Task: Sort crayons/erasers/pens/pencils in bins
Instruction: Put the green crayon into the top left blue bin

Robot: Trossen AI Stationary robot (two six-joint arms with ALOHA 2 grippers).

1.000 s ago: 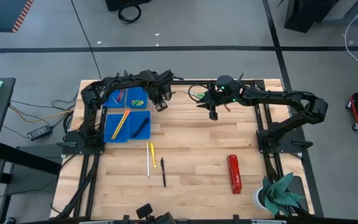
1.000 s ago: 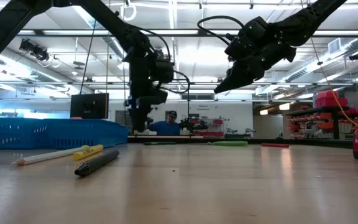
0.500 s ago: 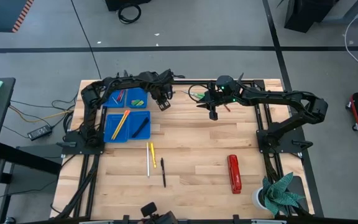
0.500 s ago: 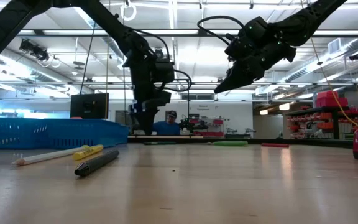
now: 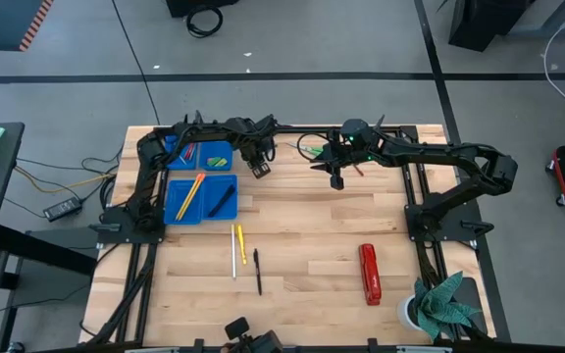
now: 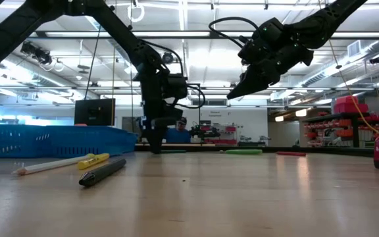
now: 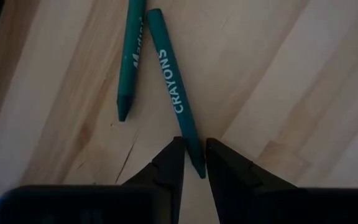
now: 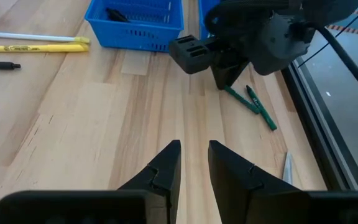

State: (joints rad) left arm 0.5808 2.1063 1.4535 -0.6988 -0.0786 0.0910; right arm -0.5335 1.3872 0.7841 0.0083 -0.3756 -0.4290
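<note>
**A:** From above first. Where are the arms?

**B:** The left pincer (image 5: 259, 169) reaches out just past the bins (image 5: 168, 201), tips down at the table. The right pincer (image 5: 335, 180) is near it, apart, over bare wood. Well off from both, toward the table's front edge, lie a white pencil (image 5: 233, 253), a yellow pencil (image 5: 241, 243) and a pen (image 5: 257, 272). A red stapler (image 5: 369, 274) lies farther on the right pincer's side.

**A:** And from table height?

**B:** The left pincer's tips are down at the tabletop. The right pincer hangs well above the wood, beside and higher than the left one. The bins sit on the far side of the left pincer from the right.

**A:** What does the left wrist give?

**B:** Two green crayons lie flat on the wood, side by side and touching near their far ends. The nearer end of the long crayon (image 7: 173, 93) runs in between the fingertips (image 7: 173, 163). The fingers have only a narrow gap, filled by that crayon end, but they haven't closed on it. The second crayon (image 7: 131, 59) lies just beyond the tips, to one side, untouched.

**A:** And the right wrist?

**B:** Its own fingers stand slightly apart with nothing between them, only bare table under them. Straight ahead is the left pincer, down on the two crayons. One bin is beyond that, with dark sticks inside. The two pencils and the pen lie well off to the side.
</note>
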